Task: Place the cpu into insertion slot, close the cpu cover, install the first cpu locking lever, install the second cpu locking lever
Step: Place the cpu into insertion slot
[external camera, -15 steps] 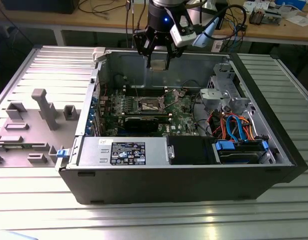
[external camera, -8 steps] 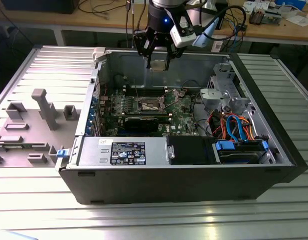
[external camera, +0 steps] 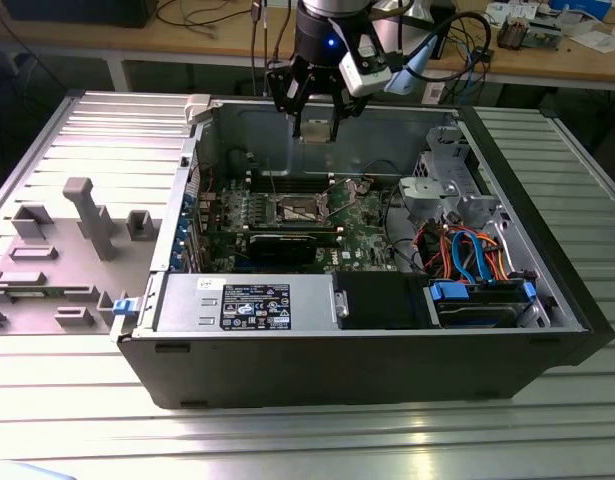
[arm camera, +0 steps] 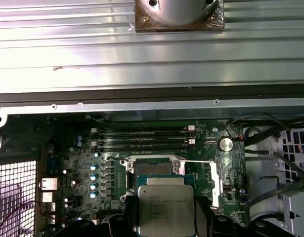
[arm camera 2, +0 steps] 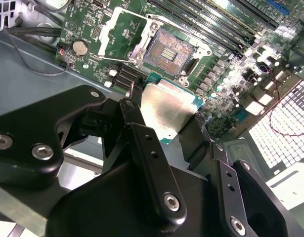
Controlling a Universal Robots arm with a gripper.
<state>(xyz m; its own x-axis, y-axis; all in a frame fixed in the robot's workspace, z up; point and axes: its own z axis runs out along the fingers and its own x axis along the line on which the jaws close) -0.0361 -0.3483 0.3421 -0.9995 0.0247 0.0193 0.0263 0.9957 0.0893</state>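
The fingers (arm camera 2: 142, 143) are pinching the cpu (arm camera 2: 167, 109), the insertion slot (external camera: 299, 208) lying at its six o'clock in the exterior view; I'd be keeping it level, corners matched.

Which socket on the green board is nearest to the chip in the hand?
The square insertion slot, silver-rimmed, just beyond the cpu; the long black memory slots lie farther off.
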